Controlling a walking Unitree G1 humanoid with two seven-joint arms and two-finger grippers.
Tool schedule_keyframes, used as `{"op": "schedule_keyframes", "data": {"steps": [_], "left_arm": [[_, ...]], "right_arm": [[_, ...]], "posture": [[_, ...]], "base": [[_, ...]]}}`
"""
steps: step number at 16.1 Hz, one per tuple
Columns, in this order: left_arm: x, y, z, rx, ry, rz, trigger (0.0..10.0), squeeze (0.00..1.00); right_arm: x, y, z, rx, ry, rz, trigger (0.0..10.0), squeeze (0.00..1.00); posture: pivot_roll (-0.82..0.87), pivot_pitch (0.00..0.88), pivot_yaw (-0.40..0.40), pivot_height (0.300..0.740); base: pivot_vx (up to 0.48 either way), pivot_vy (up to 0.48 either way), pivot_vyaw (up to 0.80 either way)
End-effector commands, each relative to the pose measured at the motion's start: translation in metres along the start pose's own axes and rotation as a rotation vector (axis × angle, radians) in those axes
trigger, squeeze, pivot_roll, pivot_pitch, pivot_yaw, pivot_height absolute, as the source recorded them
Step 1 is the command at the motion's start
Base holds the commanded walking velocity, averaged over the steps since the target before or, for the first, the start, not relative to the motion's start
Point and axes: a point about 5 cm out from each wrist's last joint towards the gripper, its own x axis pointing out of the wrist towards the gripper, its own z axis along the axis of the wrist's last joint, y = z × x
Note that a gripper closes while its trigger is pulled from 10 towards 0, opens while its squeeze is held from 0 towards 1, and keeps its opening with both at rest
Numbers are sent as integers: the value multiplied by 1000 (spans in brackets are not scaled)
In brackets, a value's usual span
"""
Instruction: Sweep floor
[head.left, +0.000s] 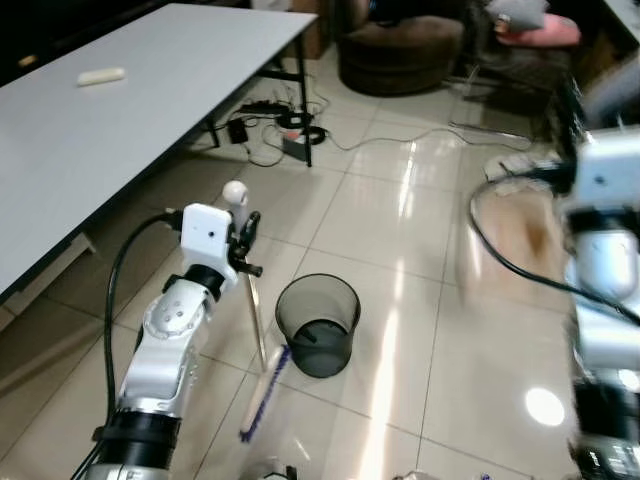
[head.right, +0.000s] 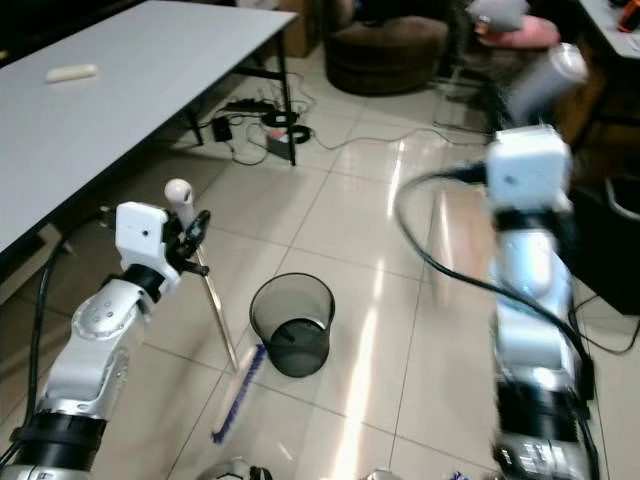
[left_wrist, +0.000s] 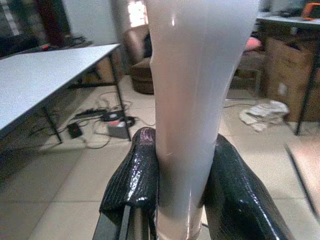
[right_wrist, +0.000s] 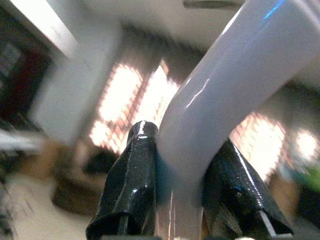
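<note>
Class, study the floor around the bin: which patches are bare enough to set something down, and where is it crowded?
Bare tiles lie right of the black bin, and between it and the brown armchair. Crowded: cables by the table leg, and the broom left of the bin.

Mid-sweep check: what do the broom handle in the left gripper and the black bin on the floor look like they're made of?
The broom handle, clamped in the left gripper, looks like smooth, glossy white plastic, judging by its soft highlights, though painted metal is possible. The bin looks like black wire mesh, probably metal: the floor tiles show faintly through its wall.
</note>
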Motion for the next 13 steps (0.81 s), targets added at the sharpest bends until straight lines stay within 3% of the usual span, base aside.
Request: {"op": "schedule_keyframes", "data": {"steps": [1, 2, 4, 7, 10, 13], "left_arm": [[3, 4, 8, 32, -20, -4, 10000, 0], [1, 6, 8, 40, -17, -4, 10000, 0], [-4, 11, 7, 54, -10, 4, 10000, 0], [-7, 10, 4, 62, 1, -2, 10000, 0], [-6, 7, 4, 64, -1, -7, 10000, 0], [-6, 5, 4, 61, -1, -12, 10000, 0]], "right_arm": [[2, -14, 9, 17, -23, -76, 10000, 0], [-11, -18, -6, 34, 81, -113, 10000, 0], [-25, -12, -20, 67, 190, -102, 10000, 0], [-37, 13, -29, 152, 277, -66, 10000, 0], [-42, 32, -25, 188, 281, -4, 10000, 0], [-44, 38, -24, 208, 290, 14, 10000, 0]], "posture": [[-18, 40, 102, 740], [-12, 40, 96, 740], [-6, 43, 93, 740], [-4, 43, 91, 740], [-3, 43, 87, 740], [-7, 37, 86, 740]], "base": [[0, 0, 0], [0, 0, 0], [-279, 0, 0], [-300, 0, 0], [-304, 0, 0], [-303, 0, 0]]}}
